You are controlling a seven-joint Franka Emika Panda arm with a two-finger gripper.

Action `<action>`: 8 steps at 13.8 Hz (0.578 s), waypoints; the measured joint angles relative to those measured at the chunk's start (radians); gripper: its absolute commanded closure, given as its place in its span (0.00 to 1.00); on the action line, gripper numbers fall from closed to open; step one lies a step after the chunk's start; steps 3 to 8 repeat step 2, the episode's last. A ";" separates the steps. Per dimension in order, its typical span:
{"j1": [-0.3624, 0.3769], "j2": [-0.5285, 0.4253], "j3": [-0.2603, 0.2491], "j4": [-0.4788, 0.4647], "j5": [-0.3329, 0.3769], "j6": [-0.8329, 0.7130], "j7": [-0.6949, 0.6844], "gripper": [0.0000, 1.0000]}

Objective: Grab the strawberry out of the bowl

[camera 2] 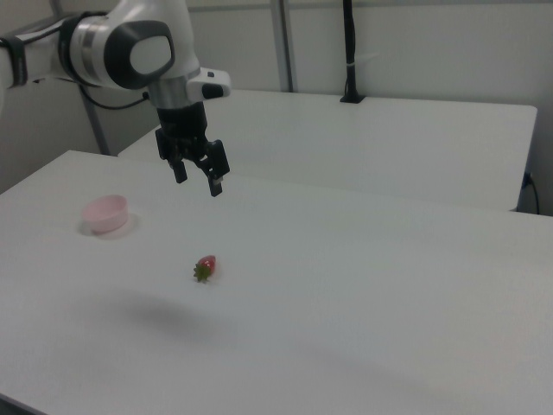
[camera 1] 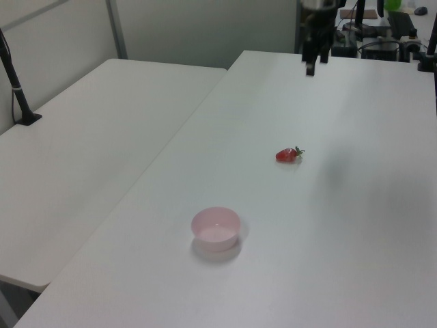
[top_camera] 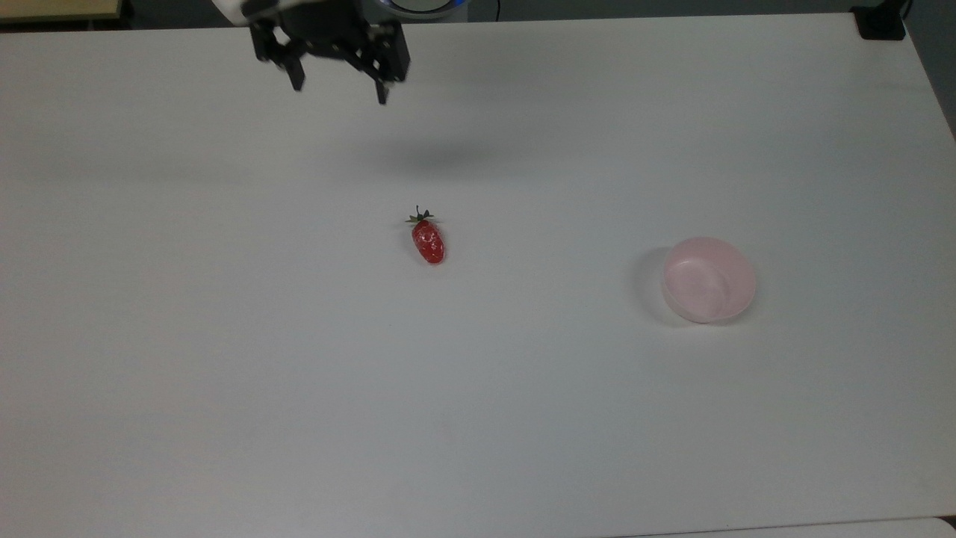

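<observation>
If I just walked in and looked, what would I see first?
Probably the little red strawberry, lying all by itself on the bare white table, near the middle in the top view. Next, the robot's black gripper hanging open up in the air, well away from the berry. Off toward the top view's right sits a pale pink bowl with nothing in it.

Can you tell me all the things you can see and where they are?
strawberry: one, red with a green leafy cap, lying on the white table, apart from the bowl.
bowl: one, pale pink, nothing in it, toward the top view's right.
table: one, white, under the strawberry and bowl.
second table: one, white, alongside the first.
black post: one, standing on the second table.
gripper: one, black, open, raised above the table, holding nothing.
</observation>
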 measured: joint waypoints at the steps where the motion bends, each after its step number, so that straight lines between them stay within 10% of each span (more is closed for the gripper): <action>1: -0.041 -0.023 0.039 -0.021 -0.025 0.000 0.014 0.00; 8: -0.064 -0.026 0.067 -0.032 -0.038 0.000 0.026 0.00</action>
